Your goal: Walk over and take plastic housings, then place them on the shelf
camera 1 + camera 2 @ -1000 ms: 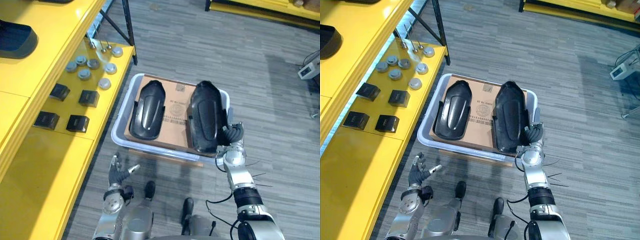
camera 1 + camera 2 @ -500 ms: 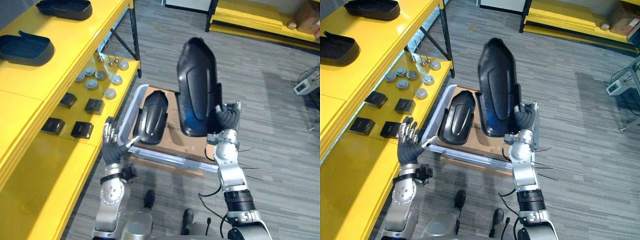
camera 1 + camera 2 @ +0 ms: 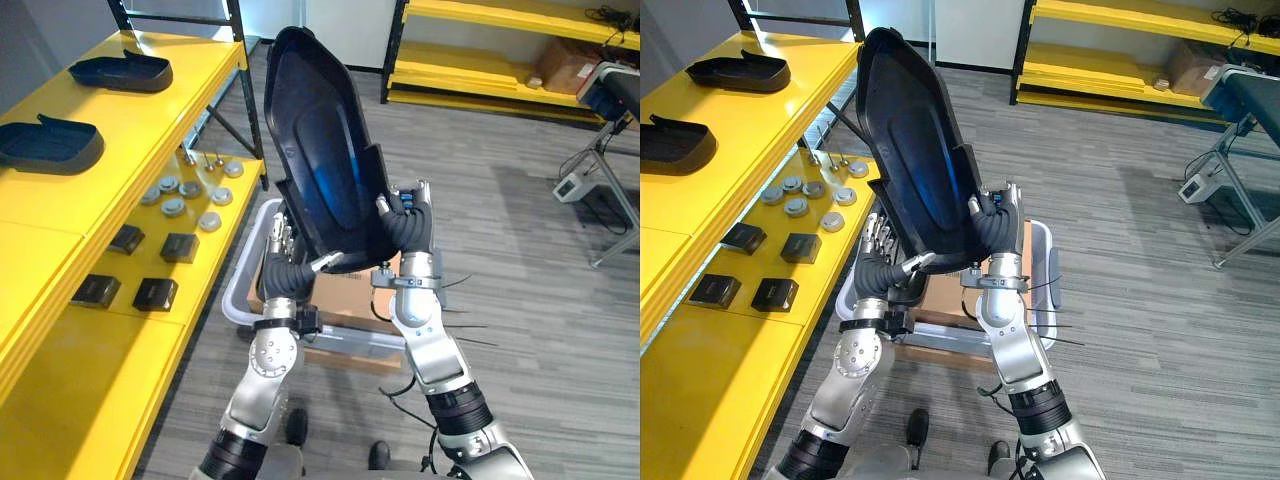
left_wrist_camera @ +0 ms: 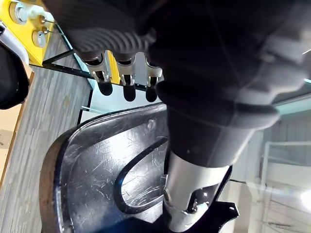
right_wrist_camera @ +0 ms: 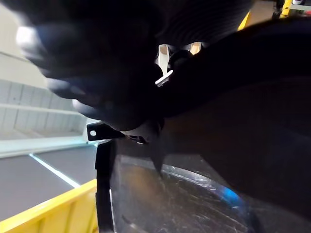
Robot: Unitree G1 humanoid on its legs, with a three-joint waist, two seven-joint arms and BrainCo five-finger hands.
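Plastic housing (image 3: 325, 170) stands tall and tilted in the air above the grey bin (image 3: 235, 302), hollow side towards the head camera. The right hand (image 3: 405, 232) has its fingers curled round the lower edge. The left hand (image 3: 283, 262) has straight fingers at the lower left side, seemingly bracing it. With the grip so low, the long shell may swing or slip on the turn to the yellow shelf (image 3: 60, 215), or clip the two other housings (image 3: 120, 70) lying there.
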